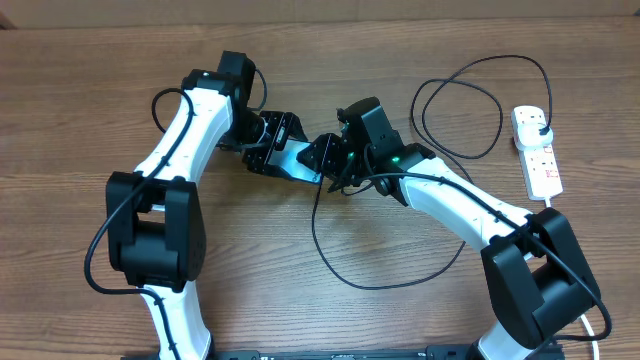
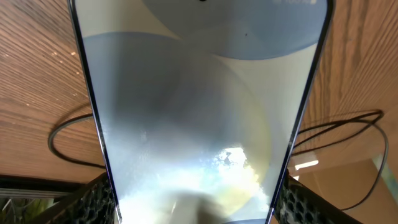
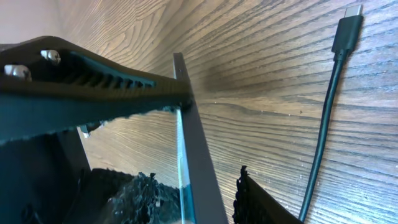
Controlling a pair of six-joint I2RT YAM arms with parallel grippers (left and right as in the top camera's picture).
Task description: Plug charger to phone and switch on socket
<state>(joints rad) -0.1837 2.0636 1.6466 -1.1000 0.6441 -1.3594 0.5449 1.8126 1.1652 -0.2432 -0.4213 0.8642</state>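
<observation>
The phone (image 1: 298, 158) is held up off the table between my two grippers near the middle. My left gripper (image 1: 272, 140) is shut on it, and its fingers press both long edges in the left wrist view (image 2: 193, 202), where the glass of the phone (image 2: 199, 112) fills the frame. My right gripper (image 1: 335, 165) is open around the phone's thin edge (image 3: 196, 155), with a gap at the right finger (image 3: 199, 186). The charger cable (image 1: 350, 275) loops over the table. Its connector tip (image 3: 349, 22) lies loose on the wood. Its black plug (image 1: 541, 125) sits in the socket strip (image 1: 538, 160).
The white power strip lies at the far right of the wooden table, its cord running off toward the front edge. Cable loops lie behind and in front of the right arm. The left gripper's finger (image 3: 93, 81) crosses the right wrist view.
</observation>
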